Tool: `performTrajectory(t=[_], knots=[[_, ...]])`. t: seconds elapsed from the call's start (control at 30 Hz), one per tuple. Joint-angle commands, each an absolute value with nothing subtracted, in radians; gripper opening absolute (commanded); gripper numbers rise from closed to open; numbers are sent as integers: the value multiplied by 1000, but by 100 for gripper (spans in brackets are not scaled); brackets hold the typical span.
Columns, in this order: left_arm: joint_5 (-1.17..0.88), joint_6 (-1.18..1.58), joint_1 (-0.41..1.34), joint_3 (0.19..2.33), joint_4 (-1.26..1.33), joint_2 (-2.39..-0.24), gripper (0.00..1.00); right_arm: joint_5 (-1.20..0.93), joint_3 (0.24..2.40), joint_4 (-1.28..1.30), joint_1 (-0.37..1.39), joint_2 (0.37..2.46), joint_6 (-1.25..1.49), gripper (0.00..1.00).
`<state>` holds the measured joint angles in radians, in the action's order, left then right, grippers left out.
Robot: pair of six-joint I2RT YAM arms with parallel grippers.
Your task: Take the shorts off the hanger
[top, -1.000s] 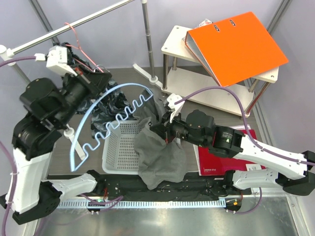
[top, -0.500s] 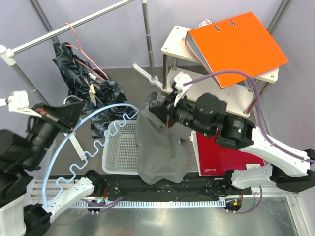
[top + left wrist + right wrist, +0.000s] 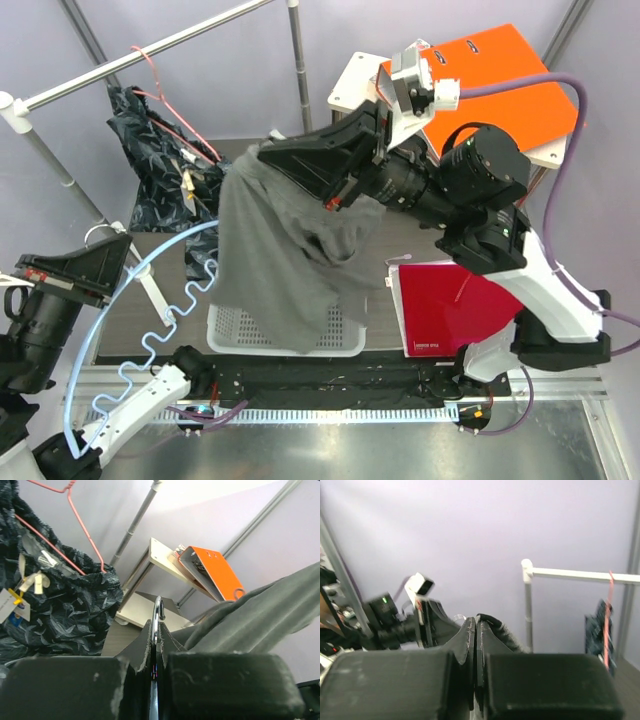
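Leftward first: clamps the pale-blue hanger by its metal hook in the left gripper, jaws pinched tight. Rightward, pinches the grey shorts by their top edge in the closed right gripper, draped below it over the white basket. Likely handles light, soft and floppy; best taken at a thick hem. Compared with a second ago, hoists the shorts far higher and draws the hanger back, seemingly free.

left arm is folded low at the near-left corner | left pincer is clamped closed, aimed up and right | right arm is raised high, wrist stretched leftward | right pincer is clamped closed, aimed left
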<state>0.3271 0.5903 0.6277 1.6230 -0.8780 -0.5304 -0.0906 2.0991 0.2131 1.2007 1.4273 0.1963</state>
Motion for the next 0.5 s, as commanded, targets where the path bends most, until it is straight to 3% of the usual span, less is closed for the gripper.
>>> performTrajectory(t=[0.0,0.1,0.2,0.47], knots=[[391,555,624,1614,-871,-519,0,-210,2279,-25,1204,1537,247,1],[411,539,624,1611,-877,-520,0,-199,2362,-9,1204,1612,223,1],[426,526,624,1606,-880,-528,0,-115,2307,-8,1204,1608,173,1],[436,505,624,1542,-847,-557,0,90,1778,-81,1201,1389,140,1]])
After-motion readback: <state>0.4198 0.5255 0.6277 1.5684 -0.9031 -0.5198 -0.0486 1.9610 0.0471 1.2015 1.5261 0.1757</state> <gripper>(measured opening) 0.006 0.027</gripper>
